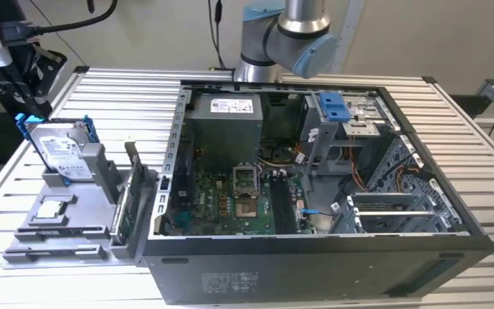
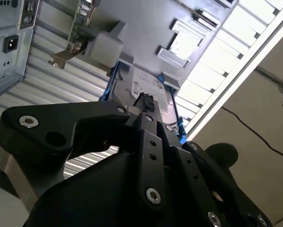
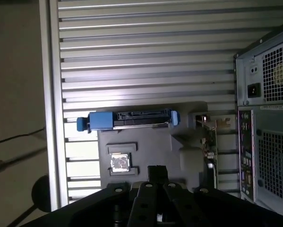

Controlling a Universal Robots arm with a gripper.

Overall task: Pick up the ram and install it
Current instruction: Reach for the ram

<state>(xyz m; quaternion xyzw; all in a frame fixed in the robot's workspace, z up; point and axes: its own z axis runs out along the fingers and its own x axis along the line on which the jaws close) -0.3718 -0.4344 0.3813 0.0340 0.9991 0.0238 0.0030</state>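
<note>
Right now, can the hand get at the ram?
Probably yes: the ram stands exposed in the holder beside the case, nothing over it; the hand hangs up near the holder.

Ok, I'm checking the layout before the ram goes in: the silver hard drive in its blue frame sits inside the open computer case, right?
Not quite. The hard drive in its blue frame stands upright on the grey holder outside the open computer case, on the exterior view's left of it. The exterior view shows this.
</note>
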